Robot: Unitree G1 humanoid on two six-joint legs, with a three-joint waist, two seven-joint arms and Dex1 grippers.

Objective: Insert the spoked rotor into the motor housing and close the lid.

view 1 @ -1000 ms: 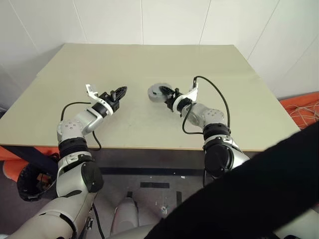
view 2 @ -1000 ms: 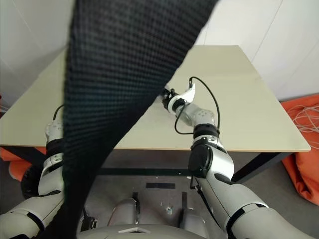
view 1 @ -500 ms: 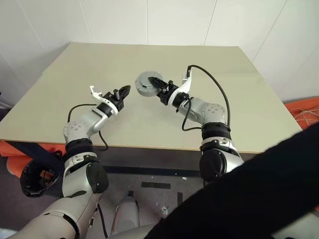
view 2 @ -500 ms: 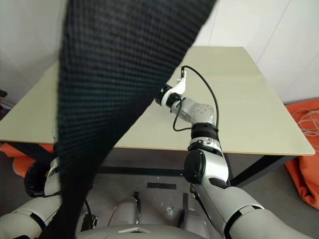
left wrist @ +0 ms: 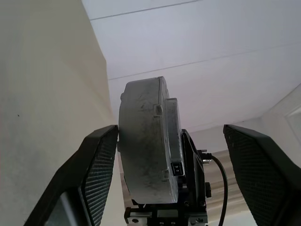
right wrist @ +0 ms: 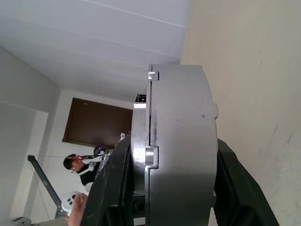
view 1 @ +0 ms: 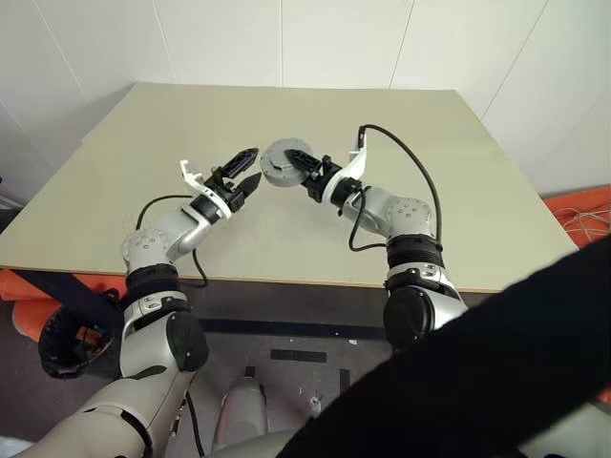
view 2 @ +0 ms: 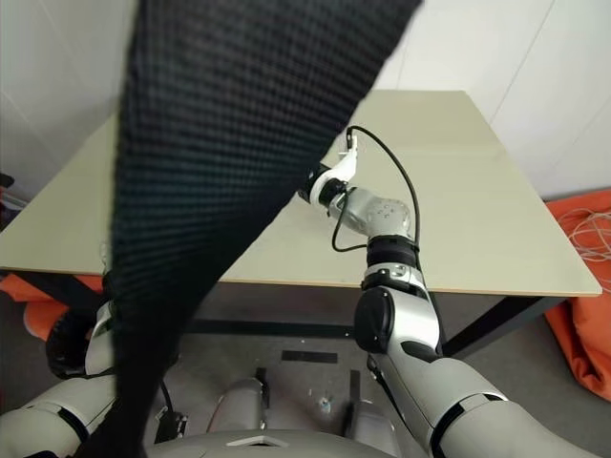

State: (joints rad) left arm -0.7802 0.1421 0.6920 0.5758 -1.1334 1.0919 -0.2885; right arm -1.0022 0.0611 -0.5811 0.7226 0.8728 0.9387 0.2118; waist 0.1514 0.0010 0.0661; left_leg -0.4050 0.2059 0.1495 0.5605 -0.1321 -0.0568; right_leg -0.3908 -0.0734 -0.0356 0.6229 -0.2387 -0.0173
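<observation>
Counter (view 1: 430, 205): broad pale slab against a white panelled wall, its surface bare around the arms. A large black mesh-textured shape (view 2: 229, 191) hung close before the head camera, covering the left and middle of the right eye view and the lower right corner of the left eye view; what it was could not be told. Orange fabric (view 2: 582, 324) with loose pale cable lay on the floor off the counter's right end. Motor housing (view 1: 281, 161): round grey metal drum, held up off the counter above its middle, between the two arms. It was held flat, its round axis roughly upright, one flat face turned up. In the wrist views it read as two stacked grey sections with a seam between them and small square tabs on the rim (right wrist: 175, 141); whether the narrower section was the lid could not be told. Right pincer (view 1: 304, 170): black fingers clamped on the housing's rim from either side, partly closed around it. Left pincer (view 1: 245, 172): fingers spread wide, holding nothing, tips just beside the housing's near edge; in its own wrist view the two padded fingers (left wrist: 96, 174) stood on either side of the drum without a clear touch. Far behind, beside a brown door in the right wrist view, a person (right wrist: 82, 172) stood.
</observation>
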